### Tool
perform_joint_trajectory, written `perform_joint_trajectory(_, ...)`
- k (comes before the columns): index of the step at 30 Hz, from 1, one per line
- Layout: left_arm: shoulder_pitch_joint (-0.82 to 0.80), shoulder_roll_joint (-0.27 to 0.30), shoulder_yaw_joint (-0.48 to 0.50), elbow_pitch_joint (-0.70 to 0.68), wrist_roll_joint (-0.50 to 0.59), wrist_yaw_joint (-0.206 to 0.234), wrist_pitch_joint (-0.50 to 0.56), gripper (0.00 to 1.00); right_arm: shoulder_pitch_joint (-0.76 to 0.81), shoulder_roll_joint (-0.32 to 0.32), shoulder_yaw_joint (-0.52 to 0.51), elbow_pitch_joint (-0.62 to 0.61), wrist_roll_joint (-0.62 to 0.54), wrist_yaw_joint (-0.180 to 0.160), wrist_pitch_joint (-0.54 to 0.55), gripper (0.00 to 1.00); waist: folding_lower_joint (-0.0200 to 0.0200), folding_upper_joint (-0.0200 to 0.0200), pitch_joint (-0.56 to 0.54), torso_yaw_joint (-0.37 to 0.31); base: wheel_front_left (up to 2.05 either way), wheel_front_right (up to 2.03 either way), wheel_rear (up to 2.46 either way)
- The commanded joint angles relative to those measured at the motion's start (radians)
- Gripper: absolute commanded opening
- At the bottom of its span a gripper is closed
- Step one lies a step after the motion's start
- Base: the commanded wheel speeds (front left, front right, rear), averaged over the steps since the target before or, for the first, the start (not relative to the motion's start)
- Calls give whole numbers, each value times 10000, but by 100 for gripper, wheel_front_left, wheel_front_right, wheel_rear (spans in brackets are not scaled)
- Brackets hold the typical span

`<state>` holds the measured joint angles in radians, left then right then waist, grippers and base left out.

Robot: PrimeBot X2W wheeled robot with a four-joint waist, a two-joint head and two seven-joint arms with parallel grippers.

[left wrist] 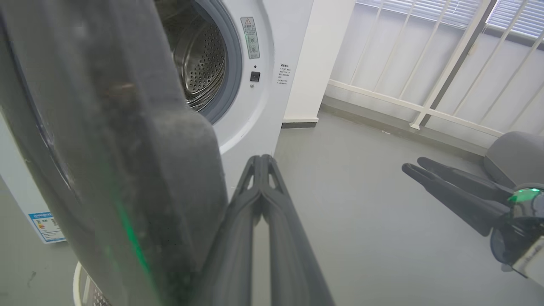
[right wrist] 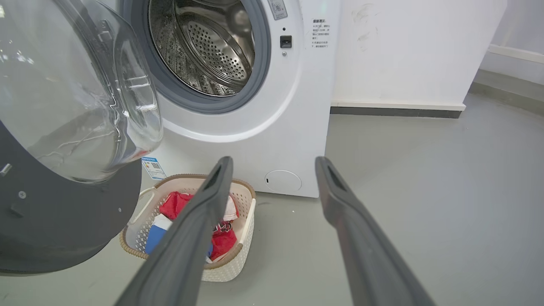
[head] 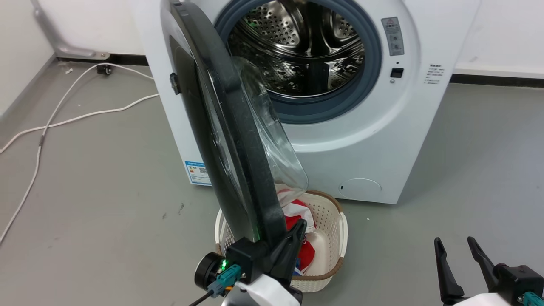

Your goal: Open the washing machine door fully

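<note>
Washing machine [head: 382,140]: white boxy front-loader. All positions below are given relative to it.

Washing machine door [head: 238,140]: large round glossy black door with a bulging clear glass bowl. It hangs from the machine's left front edge and stands out from the front at a steep angle, edge-on in the head view. Its lower rim is out in front of the machine, over the basket. The perforated steel drum [head: 301,46] and grey rubber gasket [head: 323,112] are fully exposed.

Left gripper [head: 299,227]: in front of the machine, at the door's lower rim, on the side carrying the glass bowl. In the left wrist view the left gripper [left wrist: 261,161] has its two dark fingers pressed together with nothing between them, and the door rim [left wrist: 106,127] lies directly beside them. Contact with the rim appears likely but cannot be confirmed.

Right gripper [head: 454,240]: in front of the machine and off to its right, well apart from the door. Its fingers are spread wide and hold nothing, as the right wrist view [right wrist: 273,160] also shows.

Other items: a white perforated plastic laundry basket with a brown woven rim [head: 335,238] sits on the grey floor directly in front of the machine, below the door, with red and white clothing [right wrist: 178,202] inside. A white cable [head: 63,119] trails on the floor to the machine's left.
</note>
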<state>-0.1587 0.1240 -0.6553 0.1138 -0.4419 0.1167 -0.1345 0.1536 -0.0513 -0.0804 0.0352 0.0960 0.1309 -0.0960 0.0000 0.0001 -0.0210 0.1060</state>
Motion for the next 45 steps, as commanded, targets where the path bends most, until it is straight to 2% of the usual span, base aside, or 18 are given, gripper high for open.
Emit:
perform_joint_trajectory(1, 99, 278, 246, -98, 49, 163, 39, 0, 36, 20, -10, 15, 58, -3, 13, 100, 0, -1, 4, 146, 0, 0, 0)
perform_joint_trajectory(15, 1182, 1302, 877, -2198, 196, 1288, 496, 0, -21, 20, -134, -54, 18, -3, 8, 100, 0, -1, 47, 1563, 0, 0, 0)
perform_joint_trajectory(26, 1593, 1785, 2279, -2103, -534, 1867, 233, 0, -161, 20, -179, -99, 34, -3, 45, 100, 0, -1, 125, 2368, 0, 0, 0)
perform_joint_trajectory(30, 1394, 2049, 2860, -1723, -815, 1772, -25, 0, -183, 19, -172, -129, 17, -3, 92, 100, 0, -1, 175, 2438, 0, 0, 0)
perform_joint_trajectory(37, 858, 2540, 3695, -675, -1244, 1352, -477, 0, -315, 19, -121, -275, -100, -3, 229, 100, 0, -1, 410, 2317, 0, 0, 0)
perform_joint_trajectory(41, 435, 2676, 4122, 11, -1466, 1101, -793, 0, -366, 19, -150, -389, -203, -3, 344, 100, 0, -1, 639, 2200, 0, 0, 0)
perform_joint_trajectory(45, 33, 2688, 4524, 822, -1580, 1077, -1027, 0, -569, 19, -79, -494, -289, -3, 408, 100, 0, -1, 900, 2048, 0, 0, 0)
